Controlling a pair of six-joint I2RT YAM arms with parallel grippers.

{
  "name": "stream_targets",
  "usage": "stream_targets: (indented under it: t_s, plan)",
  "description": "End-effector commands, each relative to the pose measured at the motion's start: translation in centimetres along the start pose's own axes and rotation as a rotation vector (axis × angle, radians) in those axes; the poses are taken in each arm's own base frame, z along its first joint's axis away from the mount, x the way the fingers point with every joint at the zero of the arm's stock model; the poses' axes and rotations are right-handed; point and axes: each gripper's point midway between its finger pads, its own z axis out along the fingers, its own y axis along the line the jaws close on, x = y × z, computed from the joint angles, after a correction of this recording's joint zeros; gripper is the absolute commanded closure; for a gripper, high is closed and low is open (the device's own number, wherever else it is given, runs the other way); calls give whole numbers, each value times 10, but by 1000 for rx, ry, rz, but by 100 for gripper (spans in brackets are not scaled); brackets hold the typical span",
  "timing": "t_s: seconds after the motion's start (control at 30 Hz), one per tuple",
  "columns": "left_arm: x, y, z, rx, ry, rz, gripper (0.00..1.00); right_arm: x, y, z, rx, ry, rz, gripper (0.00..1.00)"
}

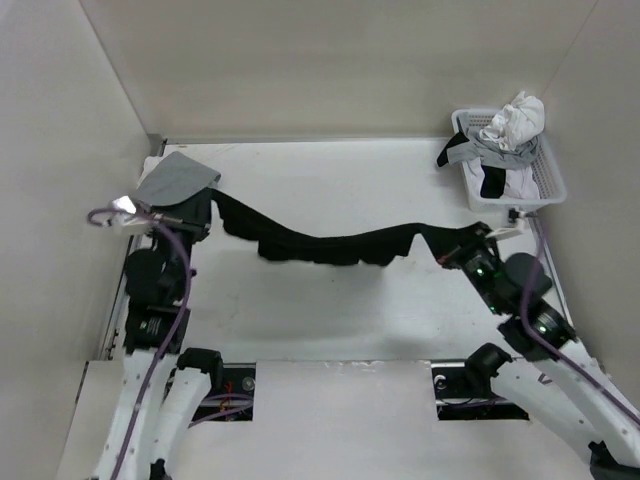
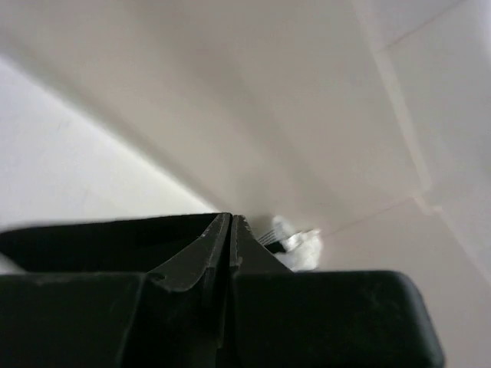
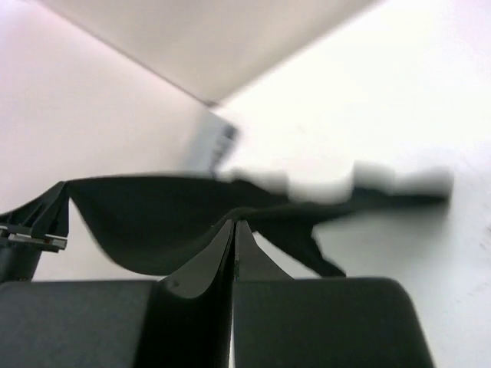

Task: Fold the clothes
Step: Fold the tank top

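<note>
Sagging thin black tank top (image 1: 320, 246), rippled edge

The tank top (image 1: 330, 247) stretches between the left pincer (image 1: 210, 207) and the right pincer (image 1: 445, 252), one end pinched in each, with its middle sagging over the bench (image 1: 330, 320). Just behind the left pincer, a folded garment (image 1: 178, 177) lies on the bench. Behind the right pincer and a little to its right stands a basket (image 1: 548, 188), with a clothes pile (image 1: 510, 130) in it and over its rim.
</note>
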Motion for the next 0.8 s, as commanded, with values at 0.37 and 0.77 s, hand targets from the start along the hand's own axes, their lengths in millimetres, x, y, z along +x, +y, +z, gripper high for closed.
stream_targets:
  t_s: [0.37, 0.77]
  plan:
    - [1, 32, -30, -152, 56, 143, 100, -20, 22, -18, 89, 56, -195, 97]
    - [62, 172, 153, -455, 157, 88, 100, -23, -105, 196, 216, 204, -22, 98]
